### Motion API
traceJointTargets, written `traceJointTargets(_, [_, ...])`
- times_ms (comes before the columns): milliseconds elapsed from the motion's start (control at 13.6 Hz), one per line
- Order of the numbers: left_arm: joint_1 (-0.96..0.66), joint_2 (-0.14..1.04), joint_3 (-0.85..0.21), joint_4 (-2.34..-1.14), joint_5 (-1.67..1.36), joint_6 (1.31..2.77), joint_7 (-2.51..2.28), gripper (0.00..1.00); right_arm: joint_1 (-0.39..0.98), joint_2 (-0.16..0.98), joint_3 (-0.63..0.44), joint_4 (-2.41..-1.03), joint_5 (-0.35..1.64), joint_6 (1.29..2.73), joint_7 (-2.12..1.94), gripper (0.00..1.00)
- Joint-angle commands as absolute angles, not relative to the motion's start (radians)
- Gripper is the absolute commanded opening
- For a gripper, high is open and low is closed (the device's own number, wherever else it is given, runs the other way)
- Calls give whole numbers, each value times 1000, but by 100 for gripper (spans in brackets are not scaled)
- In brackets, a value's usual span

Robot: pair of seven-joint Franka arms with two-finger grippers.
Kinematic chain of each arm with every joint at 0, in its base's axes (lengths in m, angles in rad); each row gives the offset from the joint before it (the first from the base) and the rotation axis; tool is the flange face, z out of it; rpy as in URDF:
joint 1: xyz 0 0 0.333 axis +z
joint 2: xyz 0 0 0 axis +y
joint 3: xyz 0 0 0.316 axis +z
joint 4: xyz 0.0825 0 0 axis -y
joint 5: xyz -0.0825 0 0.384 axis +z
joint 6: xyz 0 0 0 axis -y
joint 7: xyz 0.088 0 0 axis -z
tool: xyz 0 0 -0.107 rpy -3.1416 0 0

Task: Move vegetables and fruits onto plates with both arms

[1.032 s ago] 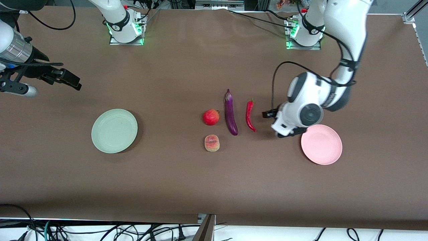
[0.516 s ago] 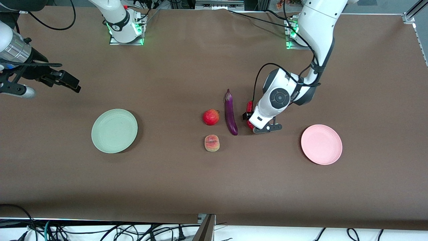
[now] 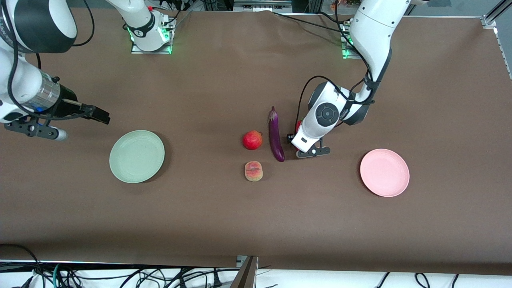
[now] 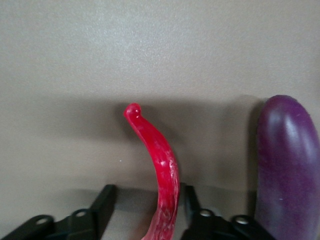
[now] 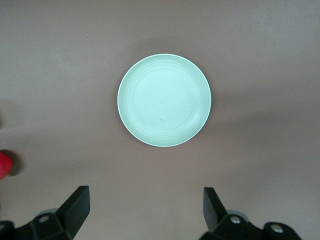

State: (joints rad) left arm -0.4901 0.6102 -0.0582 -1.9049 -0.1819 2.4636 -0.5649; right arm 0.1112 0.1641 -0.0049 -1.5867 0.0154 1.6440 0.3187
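My left gripper (image 3: 295, 140) is low on the table with its open fingers on either side of the red chili (image 4: 159, 165), which is almost hidden under the wrist in the front view (image 3: 297, 125). One finger (image 4: 192, 200) is close against the chili. The purple eggplant (image 3: 276, 136) lies right beside it (image 4: 290, 160). The red pomegranate (image 3: 252, 140) and the peach (image 3: 253, 171) sit toward the right arm's end from the eggplant. My right gripper (image 3: 102, 116) is open and empty in the air near the pale green plate (image 3: 137, 156), which shows in its wrist view (image 5: 164, 100). The pale pink plate (image 3: 384, 172) is empty.
The brown table (image 3: 224, 216) has bare room nearer the front camera. The arm bases stand along the table's edge farthest from the camera. A red edge of the pomegranate (image 5: 4, 165) shows in the right wrist view.
My left gripper has moved from beside the pink plate to the chili and come down around it. My right arm has swung closer to the green plate.
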Motion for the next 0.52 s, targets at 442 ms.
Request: traceJointTargets(442, [-468, 509, -8, -1864, -114, 2280, -508, 0, 161, 241, -5, -1563, 28, 1623, 255, 100])
